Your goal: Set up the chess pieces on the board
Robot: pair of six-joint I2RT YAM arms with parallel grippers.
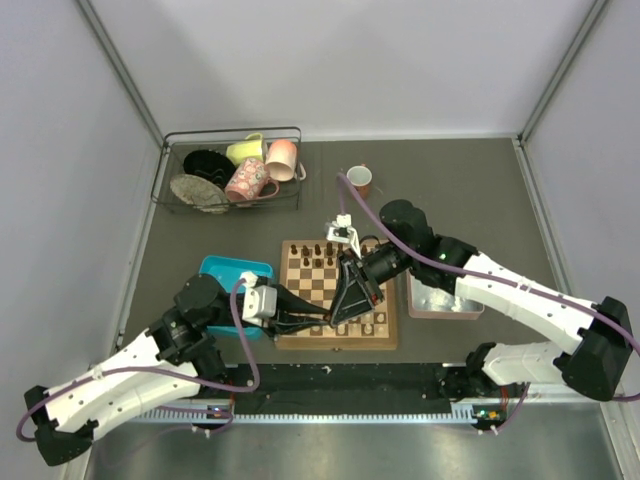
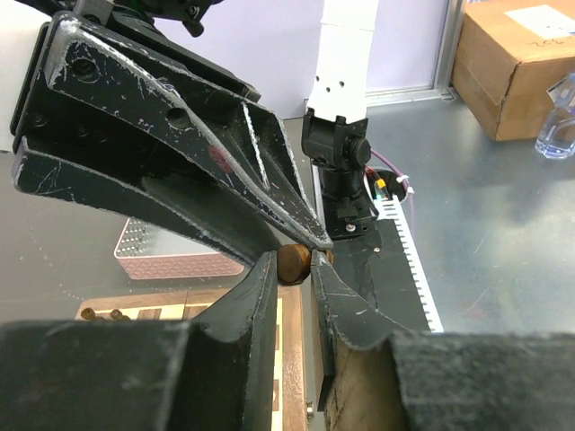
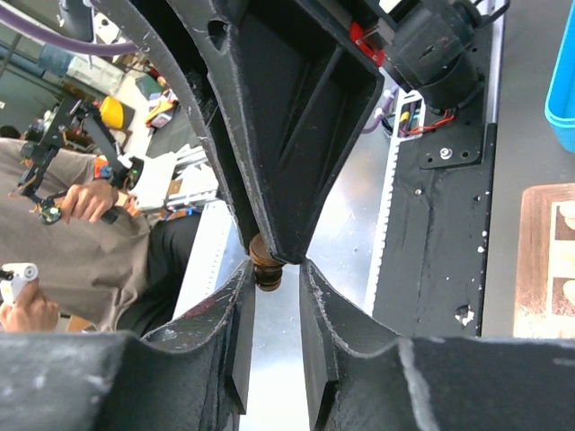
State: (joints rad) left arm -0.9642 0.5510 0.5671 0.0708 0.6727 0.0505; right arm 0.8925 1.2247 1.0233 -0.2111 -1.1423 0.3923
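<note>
Starting left: left gripper (image 2: 291,262) pinched almost shut on a dark chess piece (image 2: 295,264), caught right at the fingertips. Held over the near edge of the board (image 1: 300,343), a touch left of centre. Looks like a mid-air hand-over.

Moving right: right gripper (image 3: 277,269) set narrow around that same piece from the other side. Gripping or merely flanking, cannot tell.

To do this well: hold the left pinch firm and motionless. Spread the right fingers just enough to clear, then draw them off along their own line, with no sideways drag. After that, carry the piece upright toward the board's far edge, probably alongside the dark chessmen (image 1: 316,258) standing there. Lower it gently without nudging any of them.
</note>
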